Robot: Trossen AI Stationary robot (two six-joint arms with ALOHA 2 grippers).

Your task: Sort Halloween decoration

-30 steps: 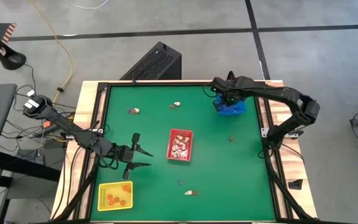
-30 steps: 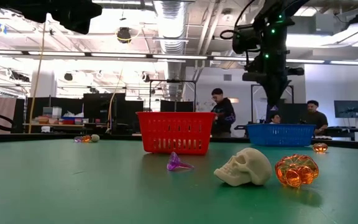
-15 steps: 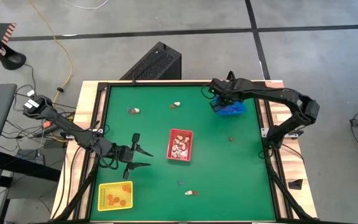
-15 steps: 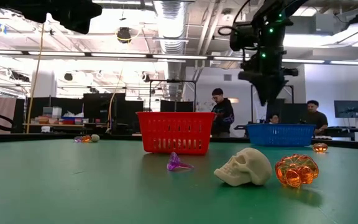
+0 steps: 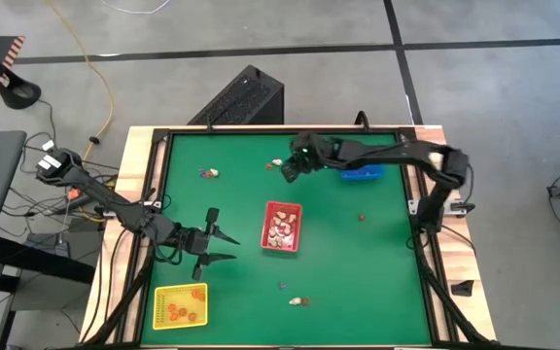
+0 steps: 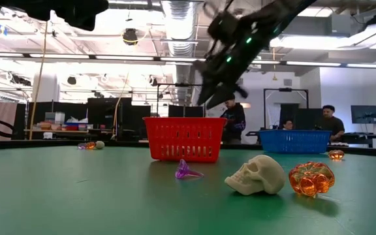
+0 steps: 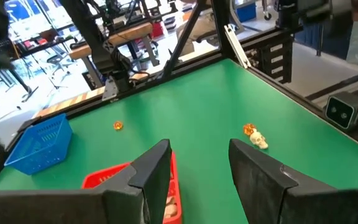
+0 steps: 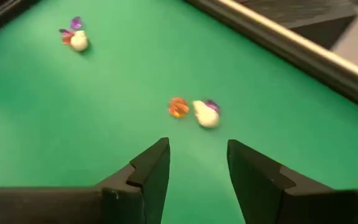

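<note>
Up near the far edge of the green table, the right gripper hangs above a small cluster of trinkets, its two dark fingers spread apart with nothing between them, the orange piece, the cream piece and a speck of purple lying just ahead of the gap. A second little cluster sits farther along the same edge. The left gripper waits raised over the near-left part of the table, just past the yellow tray, jaws open and empty. More decorations lie loose near the front edge: a cream skull, a translucent orange pumpkin touching or almost touching it, and a small purple piece a little apart. The red tray in the middle holds pale pieces, the yellow one orange pieces, and the blue tray stands behind the right arm. These trinkets look like hard moulded plastic, very light and smooth, so I would expect them to skate or flip away if nudged rather than squeezed. Being so bunched, the safest hold seems to be across the widest part of one piece, with the fingers coming straight down on either side so that its neighbours are left alone.
</note>
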